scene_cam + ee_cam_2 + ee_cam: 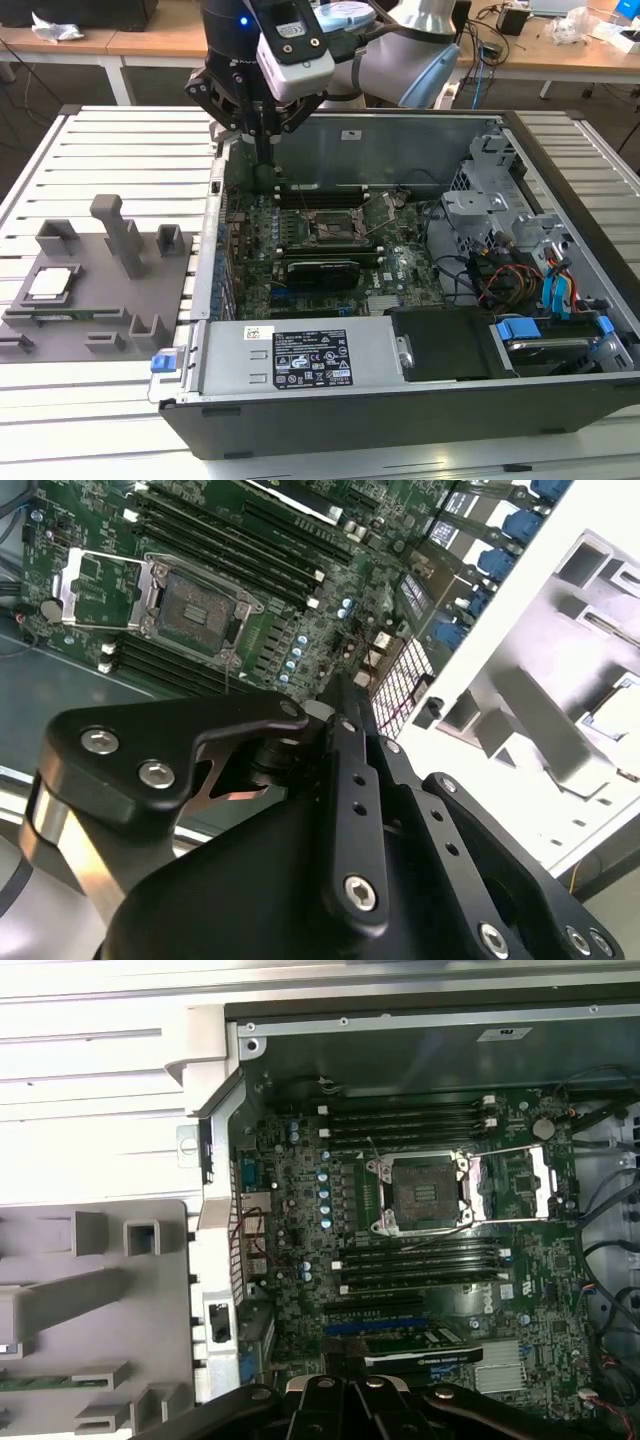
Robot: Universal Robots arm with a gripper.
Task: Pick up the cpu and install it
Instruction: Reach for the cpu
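One cpu [52,283] on grey fixture [95,300], tool [266,155] well apart, over case [400,135]

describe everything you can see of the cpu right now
The cpu is a small flat square chip with a silvery-white, metal-looking top and a thin darker edge. It lies flat, top up, in a framed seat of the grey fixture. The fixture sits on the slatted table at the exterior view's left, outside the computer case. Only the fixture touches the chip. The gripper hangs well apart from it, over the case's far corner.
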